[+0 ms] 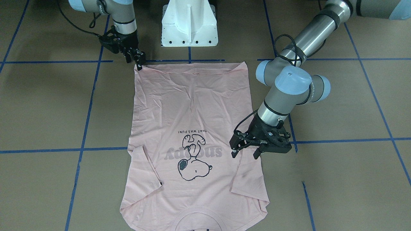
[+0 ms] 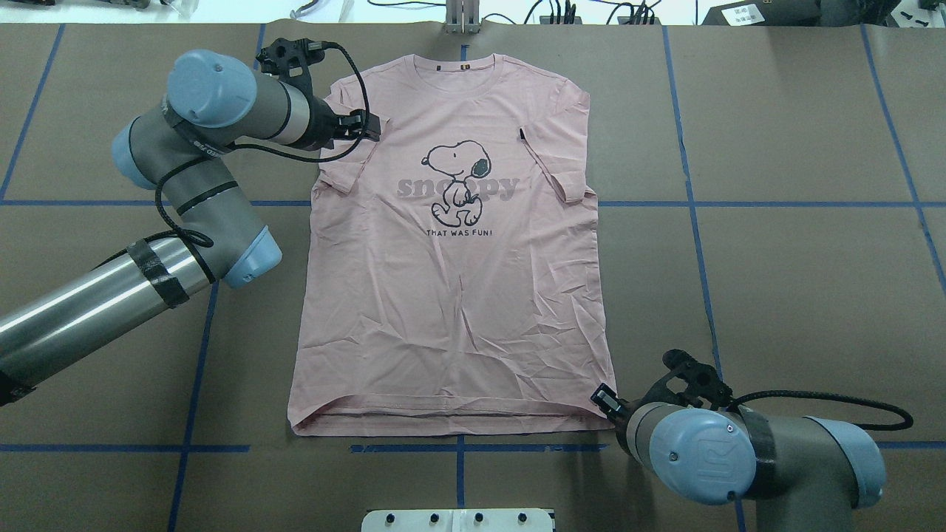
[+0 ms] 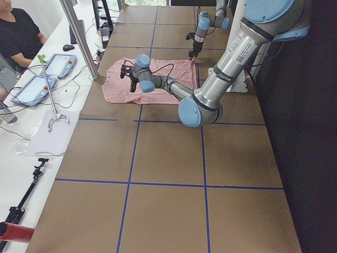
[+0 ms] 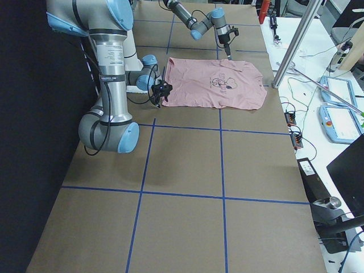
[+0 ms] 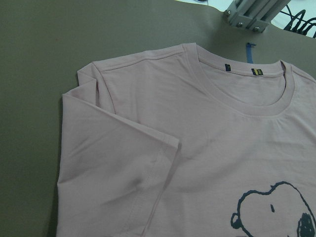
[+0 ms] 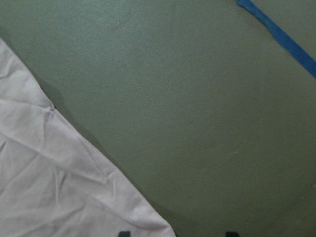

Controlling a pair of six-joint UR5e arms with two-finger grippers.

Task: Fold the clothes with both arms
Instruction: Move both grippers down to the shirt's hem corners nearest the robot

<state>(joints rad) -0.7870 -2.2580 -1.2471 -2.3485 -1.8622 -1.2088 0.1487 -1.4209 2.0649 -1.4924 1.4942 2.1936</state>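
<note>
One pink T-shirt (image 2: 451, 310) lies flat, front up, mid-table (image 2: 776, 258), with both sleeves tucked inward. The print reads "snoopy" and "THAT WAS FUN!" The left gripper (image 1: 245, 153) is spread wide over the near sleeve, holding nothing. The right gripper (image 1: 138, 62) is at a hem corner, fingertips apart, nothing clamped.

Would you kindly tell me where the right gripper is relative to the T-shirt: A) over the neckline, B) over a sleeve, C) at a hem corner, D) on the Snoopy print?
C: the right gripper sits at a corner of the T-shirt, where its hem ends.
</note>
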